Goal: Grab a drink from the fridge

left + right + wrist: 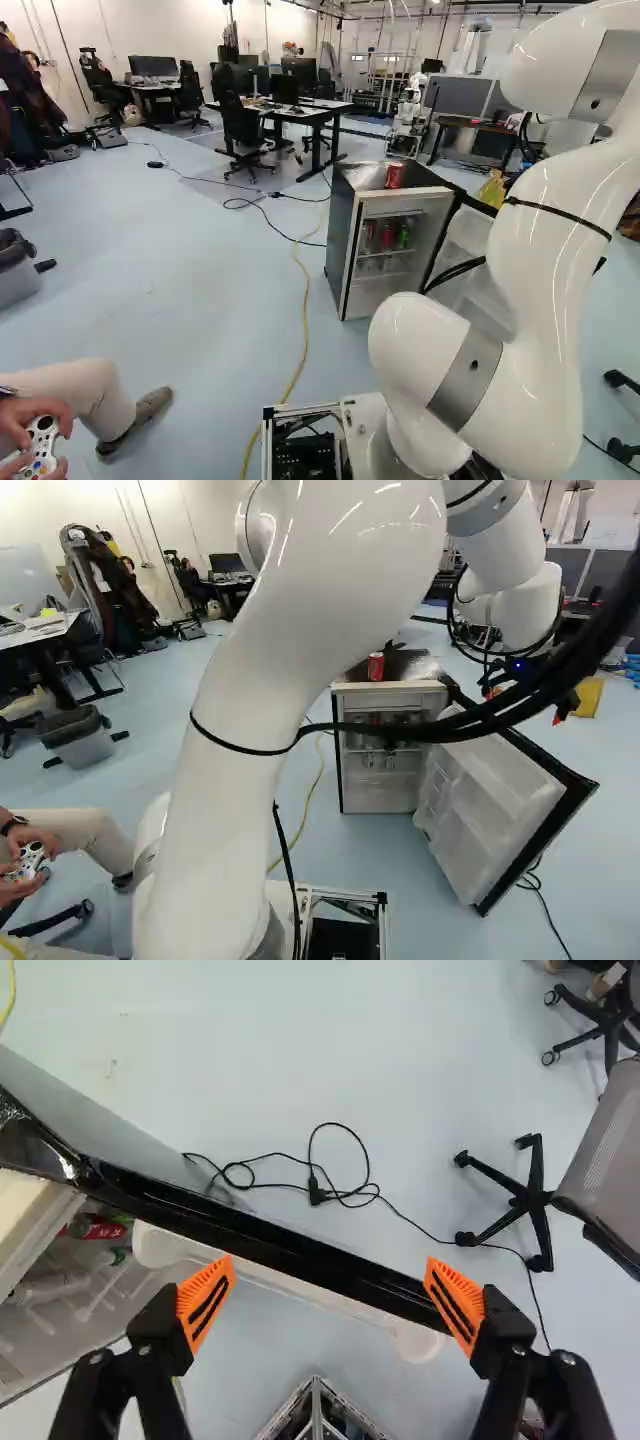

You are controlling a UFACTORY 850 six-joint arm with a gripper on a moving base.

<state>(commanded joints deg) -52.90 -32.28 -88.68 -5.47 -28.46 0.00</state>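
Pale blue flooring (200, 290) carries a boxy black fridge (342, 235), a red metal can (375, 666) near its top's front edge, as a black, orange-padded gripper (525, 705) hovers, fingers apart, above the open white-lined door (505, 790).

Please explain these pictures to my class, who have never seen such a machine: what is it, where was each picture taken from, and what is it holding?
This is a white robot arm on a moving base. Two pictures look ahead from the base, one from each side of the arm. The third looks along the claw from its wrist.

Ahead stands a small fridge, its door open. One red can stands on top; drink cans are inside.

The claw's fingers, tipped with orange pads, are spread apart and grip nothing.
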